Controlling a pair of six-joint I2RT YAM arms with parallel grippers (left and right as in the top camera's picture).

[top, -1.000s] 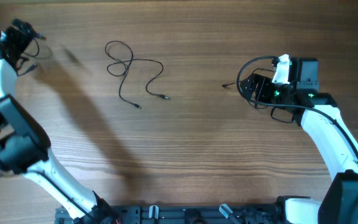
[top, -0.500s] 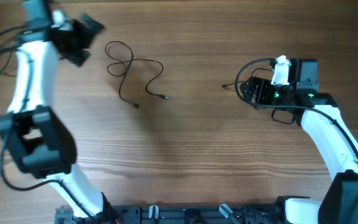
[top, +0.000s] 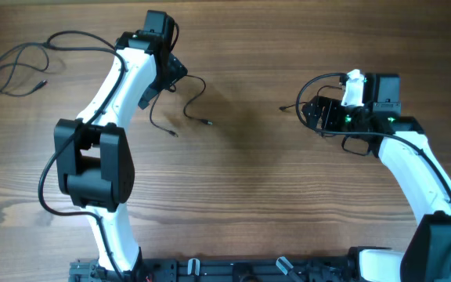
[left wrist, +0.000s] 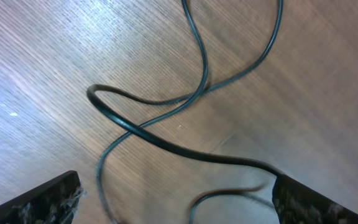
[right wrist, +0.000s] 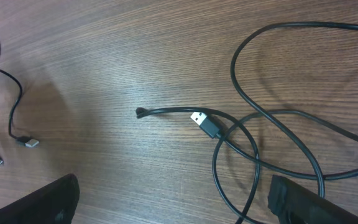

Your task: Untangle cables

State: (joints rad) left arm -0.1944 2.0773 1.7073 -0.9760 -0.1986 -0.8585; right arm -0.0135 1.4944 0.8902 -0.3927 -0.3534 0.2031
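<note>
The wooden table (top: 241, 196) fills the overhead view, its grain running left to right. The left arm (top: 124, 86) stretches from the near edge up to the far side, and its body covers the upper loops of the middle cable (top: 200, 92). The right arm (top: 413, 168) bends in from the right edge. The left gripper (left wrist: 176, 182) hangs low over that middle cable, fingers (left wrist: 48, 199) spread wide and closed on nothing, with crossing strands lying on the wood between them. The right gripper (right wrist: 174, 183) also has its jaws apart, above a third cable (right wrist: 253, 146) that curls in overlapping loops just ahead of it. A further loose cable (top: 10, 61) lies well apart at the far left corner. The middle cable's two tails trail out from under the left arm toward the table's centre, ending in small plugs (top: 209, 123). The right cable's silver-tipped USB plug (right wrist: 204, 122) rests on one of its own loops.
</note>
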